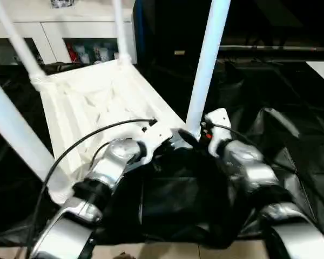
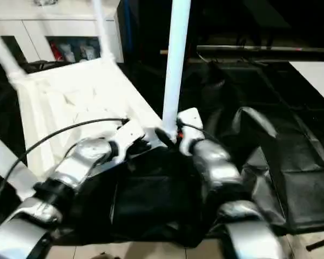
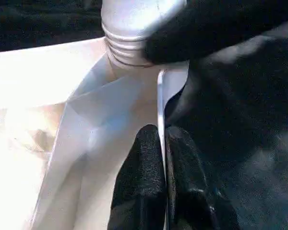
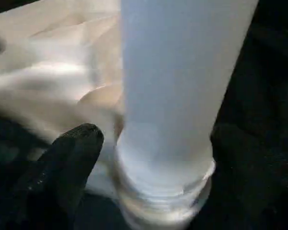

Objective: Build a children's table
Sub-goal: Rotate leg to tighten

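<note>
Left gripper (image 3: 164, 158) jaws pinching rim of upturned white ribbed plastic tabletop (image 1: 92, 102); right gripper (image 4: 149, 167) jaws spread around near-right white tapered tube leg (image 1: 205, 70).

The tops of all four legs run out past the upper or left edge in the head views, as with the near leg (image 1: 206, 65). The near left corner of the tabletop (image 1: 92, 102) is visible beside the left forearm (image 1: 105, 167). In the right wrist view the leg's base is smeared, and one black finger (image 4: 62, 172) is cut off below.
</note>
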